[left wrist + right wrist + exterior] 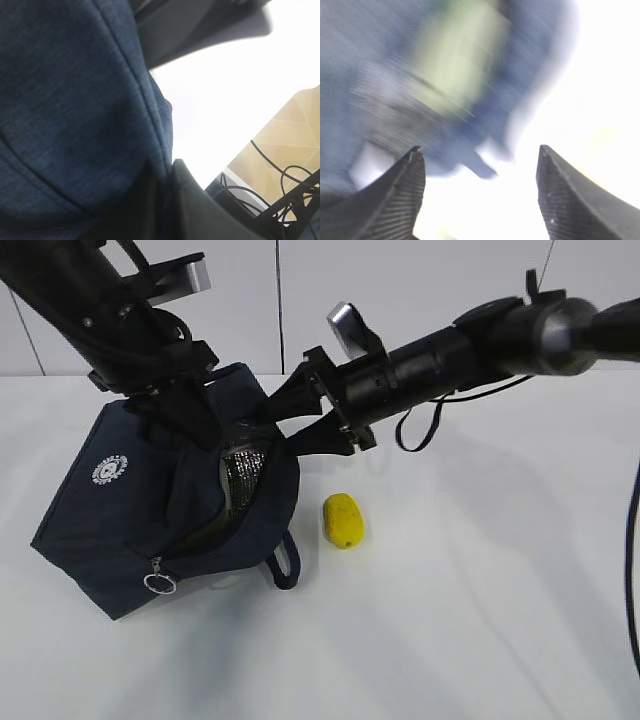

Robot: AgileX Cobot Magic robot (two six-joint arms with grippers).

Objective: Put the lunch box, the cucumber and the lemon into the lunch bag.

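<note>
The right gripper [480,195] stands wide, its two black ribbed fingers [395,200] far apart with nothing between them. In the exterior view it hangs at the upper middle of the frame, just over the open mouth of the dark navy fabric lunch bag [110,510]. The left gripper [185,405] sits at the upper left, pressed narrow on the bag's edge, and seems to hold the mouth up; its wrist view is filled with blue cloth.

Inside the bag, the blurred right wrist view shows a pale sage-green flat shape, probably the lid of the lunch box [455,55], so I judge this part done. The cucumber I cannot find in any view; maybe it is inside already. The small bright yellow lemon [343,519] lies on the white table [480,620], just right of the bag, still to be put in.

A loop handle [287,558] lies between bag and lemon, near the path.
</note>
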